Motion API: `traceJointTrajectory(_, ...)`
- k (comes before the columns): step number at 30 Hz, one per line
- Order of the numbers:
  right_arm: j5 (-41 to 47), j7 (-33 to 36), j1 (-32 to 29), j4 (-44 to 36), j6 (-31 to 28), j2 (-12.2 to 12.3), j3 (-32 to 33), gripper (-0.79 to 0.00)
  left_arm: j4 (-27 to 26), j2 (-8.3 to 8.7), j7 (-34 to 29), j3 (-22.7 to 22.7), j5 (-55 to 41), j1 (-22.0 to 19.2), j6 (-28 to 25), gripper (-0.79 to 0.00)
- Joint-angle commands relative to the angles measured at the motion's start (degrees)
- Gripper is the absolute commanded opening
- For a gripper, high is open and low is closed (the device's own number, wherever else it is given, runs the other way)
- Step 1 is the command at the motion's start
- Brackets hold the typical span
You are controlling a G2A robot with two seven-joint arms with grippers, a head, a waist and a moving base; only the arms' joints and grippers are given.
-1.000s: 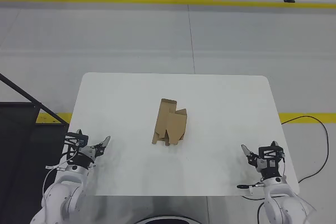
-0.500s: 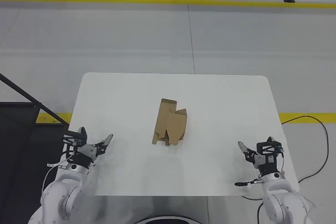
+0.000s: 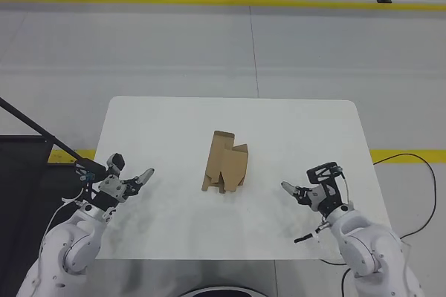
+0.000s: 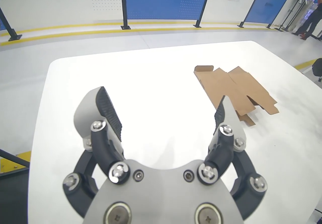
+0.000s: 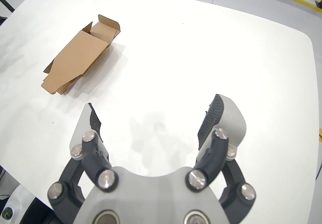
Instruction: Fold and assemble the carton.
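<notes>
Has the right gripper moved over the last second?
Yes. The right gripper has come in from the right edge of the table toward the carton, which lies where it was. The gripper is open.

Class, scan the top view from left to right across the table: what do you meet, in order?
Left claw, open → cardboard carton → right claw, open.
</notes>
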Motion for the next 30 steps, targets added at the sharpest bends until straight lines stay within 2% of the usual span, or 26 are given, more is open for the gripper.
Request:
traceJointTrajectory(1, -0.01, -0.03, -0.01, 0.0, 0.02, 0.0, 0.01, 0.0, 0.0, -0.01, 0.02, 0.02, 0.0, 0.01, 0.11, 0.0)
traceJointTrajectory(10, 0.03, -0.1, -0.08, 0.14, 0.07, -0.01, -0.12, 0.0, 0.04, -0.02, -0.13, 0.09, -0.03, -0.05, 0.34, 0.0)
traceJointTrajectory(12, 1.33, -0.36, 0.19, 0.66, 0.34, -0.21, -1.57, 0.0, 0.08, -0.16, -1.12, 0.79, -0.44, -1.11, 2.27, 0.0)
traceJointTrajectory(14, 3.34, 1.05, 1.46, 1.18, 0.11, -0.42, -3.33, 0.0, 0.56, -0.25, -1.57, 1.34, -2.92, -1.96, 1.49, 0.0)
traceJointTrajectory(18, 9.21, 6.89, 5.86, 3.13, -0.99, -0.9, -7.42, 0.0, 1.51, -0.28, -1.75, 1.19, -7.76, -2.9, -1.28, 0.0)
traceJointTrajectory(23, 18.17, 13.55, 13.06, 9.31, 0.57, -1.88, -12.42, 0.0, 2.2, -0.19, -1.15, 0.57, -10.9, -2.85, -4.83, 0.0)
traceJointTrajectory(26, 23.0, 15.26, 17.86, 14.82, 1.36, -2.5, -14.42, 0.0, 2.42, -0.09, -0.52, -0.08, -11.22, -2.63, -6.36, 0.0)
traceJointTrajectory(30, 26.65, 14.0, 22.43, 20.54, 1.69, -3.29, -16.89, 0.0, 2.37, -0.06, 0.32, -0.18, -10.37, -2.04, -6.98, 0.0)
